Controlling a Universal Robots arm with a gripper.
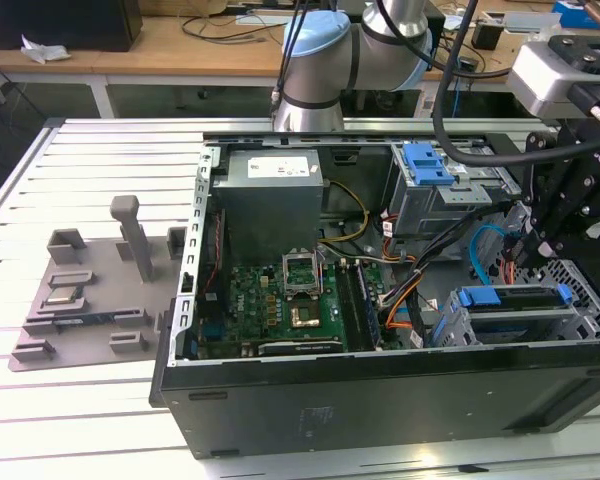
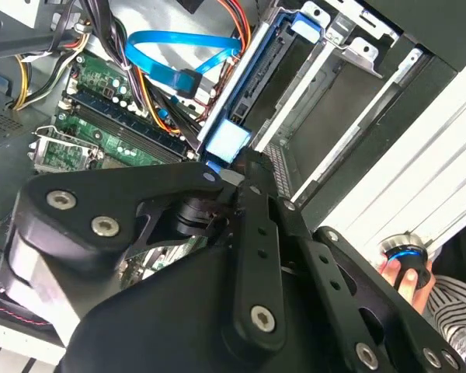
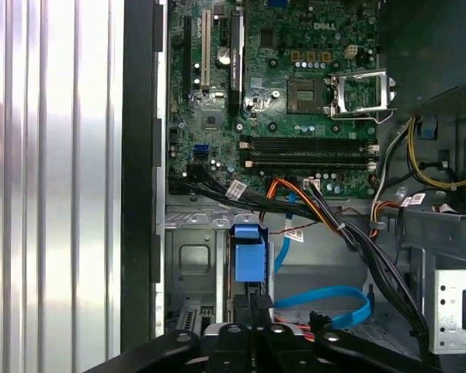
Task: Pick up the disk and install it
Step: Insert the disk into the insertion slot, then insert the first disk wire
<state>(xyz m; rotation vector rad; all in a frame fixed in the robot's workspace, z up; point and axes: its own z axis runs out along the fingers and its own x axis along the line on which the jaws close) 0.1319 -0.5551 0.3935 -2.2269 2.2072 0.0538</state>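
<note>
The disk [image 1: 515, 298] lies in the drive cage [image 1: 540, 325] at the case's corner on the exterior view's right, its blue carrier end [image 1: 479, 296] facing the motherboard. In the second wrist view the disk [image 2: 252, 85] shows edge-on as a long blue rail ending in a blue tab [image 2: 230, 144]. My gripper [image 1: 528, 255] hangs just above the cage. Its fingers [image 2: 252, 225] are shut together, and their tips [image 3: 254, 299] sit right at the blue tab [image 3: 247, 255]. I cannot tell whether they touch it.
The open computer case holds a grey power-supply box [image 1: 270, 200], the motherboard [image 1: 280, 300], cable bundles and a blue ribbon cable [image 3: 326, 299]. A second cage with a blue latch [image 1: 427, 163] stands behind. A grey fixture plate [image 1: 90, 290] lies at the exterior view's left. A hand [image 2: 404, 272] rests by a button.
</note>
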